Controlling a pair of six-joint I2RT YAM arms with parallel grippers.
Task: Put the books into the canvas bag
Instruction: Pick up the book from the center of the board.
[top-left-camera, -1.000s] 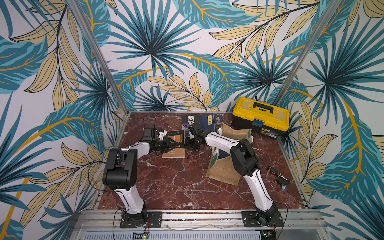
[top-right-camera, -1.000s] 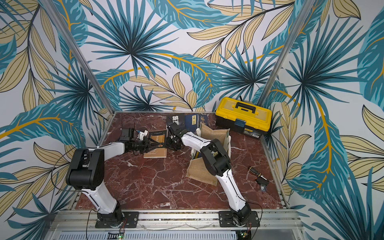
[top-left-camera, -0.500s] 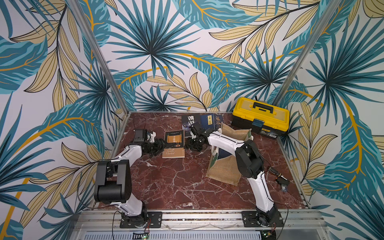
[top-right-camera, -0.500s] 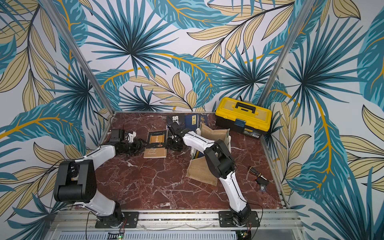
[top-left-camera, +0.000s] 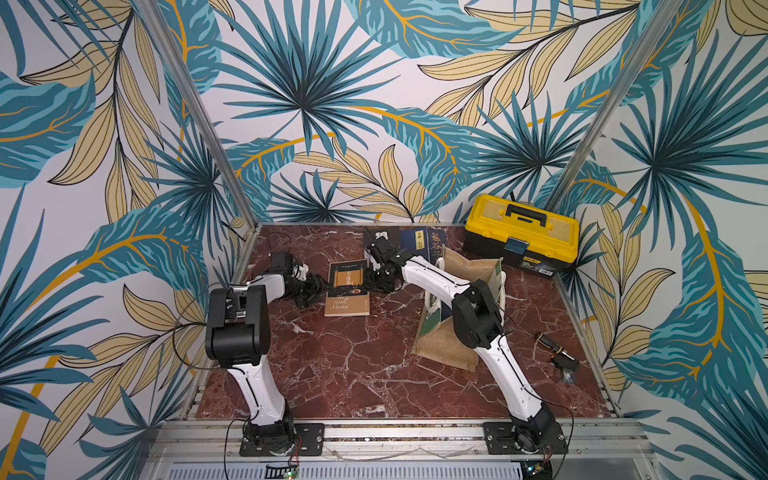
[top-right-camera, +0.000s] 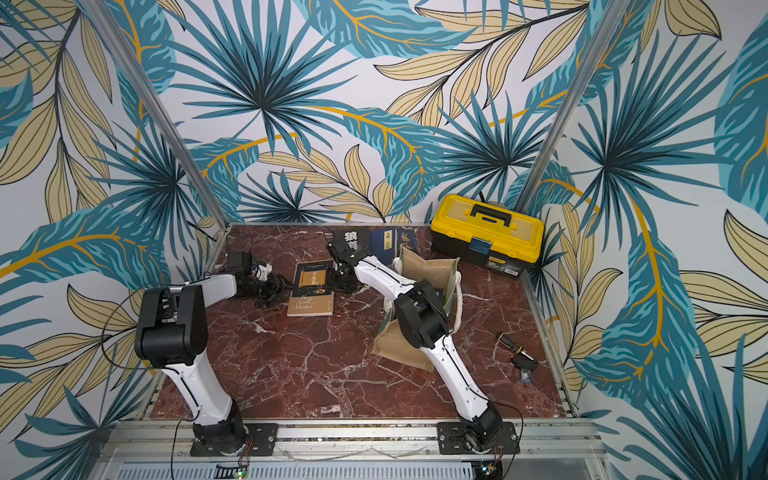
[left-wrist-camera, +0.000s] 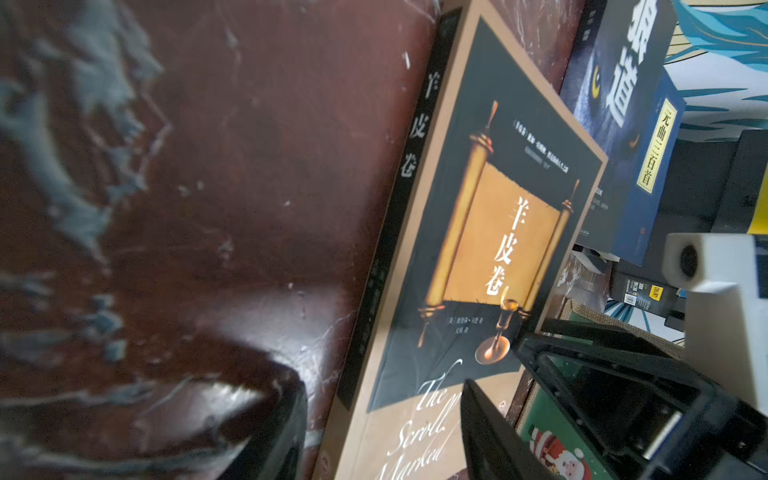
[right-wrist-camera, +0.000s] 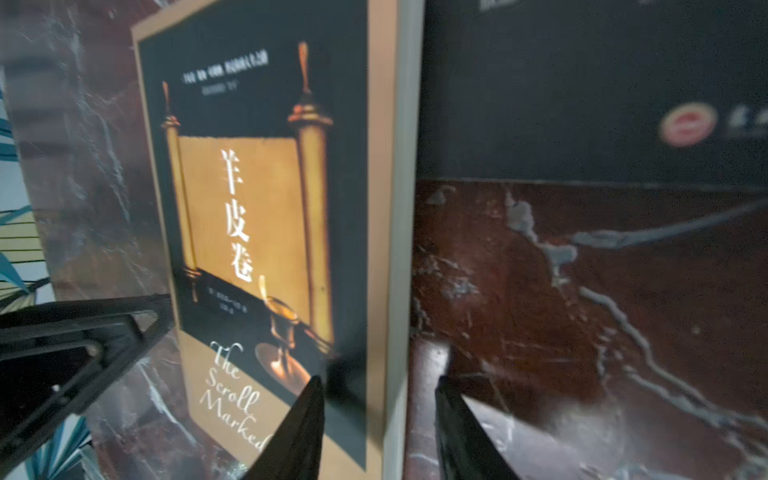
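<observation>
Walls: palm-leaf wallpaper (top-left-camera: 307, 104) in teal and straw, matte, on three sides. Counter (top-left-camera: 353, 365): glossy red-brown marble with white veins. Your wrist views catch glare on it.

1. Canvas bag (top-left-camera: 440, 349): boxy, coarse tan burlap with white handles, standing with its mouth open. Your right arm crosses it, so you cannot tell what lies inside. Your left wrist view shows a corner of its green side panel (left-wrist-camera: 557, 449), printed with a Santa figure.

2. Scroll book (top-left-camera: 348, 286): thin paperback with a tan border and a black cover bearing a gold scroll and goblet. It lies flat and face up on the counter, left of the bag and apart from it.

3. Three more books behind the bag, by the back wall:
- Black book (top-left-camera: 380, 239) with white characters, half hidden by your right arm.
- Strip book (top-left-camera: 417, 243), navy with a yellow title strip.
- Gold-lettered book (top-left-camera: 438, 241), navy, its lower part cut off by the bag's rim.

4. Left hand (left-wrist-camera: 382, 386): black fingers apart. They straddle the scroll book's spine edge, the one farther from the bag. One finger is over the cover, the other over bare marble.

5. Right hand (right-wrist-camera: 378, 382): fingers apart, straddling the page edge nearer the bag. Blur hides whether either finger touches.

6. Toolbox (top-left-camera: 521, 232): hard plastic with a yellow lid and a black base and handle. It sits behind the bag, to its right.

7. Small dark tool (top-left-camera: 557, 353): right of the bag, too small to name.
</observation>
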